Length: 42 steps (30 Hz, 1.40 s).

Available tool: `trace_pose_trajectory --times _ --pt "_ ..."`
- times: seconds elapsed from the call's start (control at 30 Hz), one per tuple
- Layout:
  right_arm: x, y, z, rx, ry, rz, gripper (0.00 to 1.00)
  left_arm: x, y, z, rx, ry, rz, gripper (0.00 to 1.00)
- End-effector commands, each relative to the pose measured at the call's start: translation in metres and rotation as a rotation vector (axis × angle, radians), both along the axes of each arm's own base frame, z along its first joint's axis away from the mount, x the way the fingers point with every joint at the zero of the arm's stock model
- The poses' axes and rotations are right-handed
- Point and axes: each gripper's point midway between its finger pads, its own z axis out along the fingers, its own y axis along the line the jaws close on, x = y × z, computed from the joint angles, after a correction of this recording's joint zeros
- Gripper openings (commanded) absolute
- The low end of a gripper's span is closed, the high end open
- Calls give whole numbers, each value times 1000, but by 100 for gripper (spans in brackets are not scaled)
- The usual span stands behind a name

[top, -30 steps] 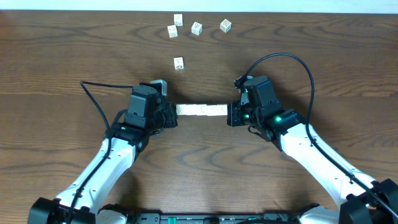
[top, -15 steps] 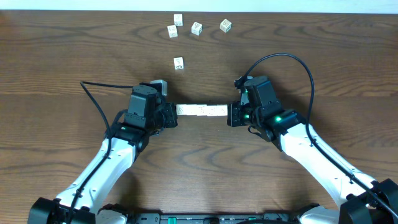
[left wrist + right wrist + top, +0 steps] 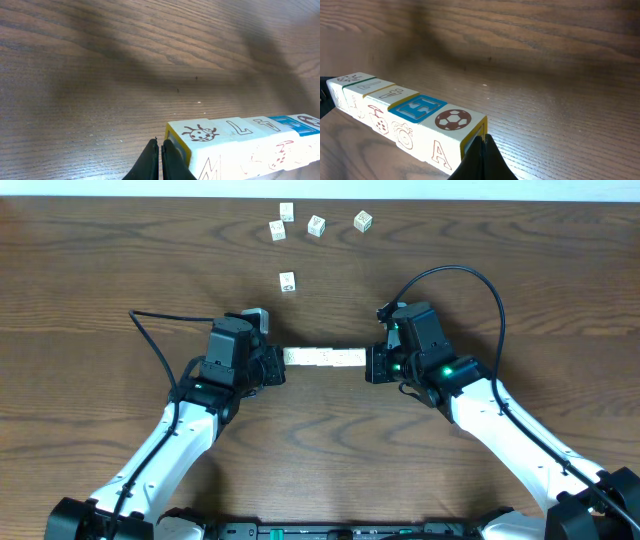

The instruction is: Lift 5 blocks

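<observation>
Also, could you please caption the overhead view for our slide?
Left gripper and right gripper, both shut, squeeze a row of blocks end to end.

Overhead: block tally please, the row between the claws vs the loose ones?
blocks in the row between left claw and right claw: 5
loose blocks: 5
total: 10
</observation>
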Motion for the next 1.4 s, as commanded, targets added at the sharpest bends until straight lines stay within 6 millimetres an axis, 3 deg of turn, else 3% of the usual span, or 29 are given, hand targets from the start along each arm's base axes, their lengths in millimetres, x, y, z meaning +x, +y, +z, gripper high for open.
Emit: trace_pose_trajectory --times 0.0,1.37 --pt "-24 59 45 238 21 231 1 -20 -58 48 -209 -43 -246 7" --pt "-25 59 52 226 19 242 1 -22 -57 66 -229 -84 -242 7"
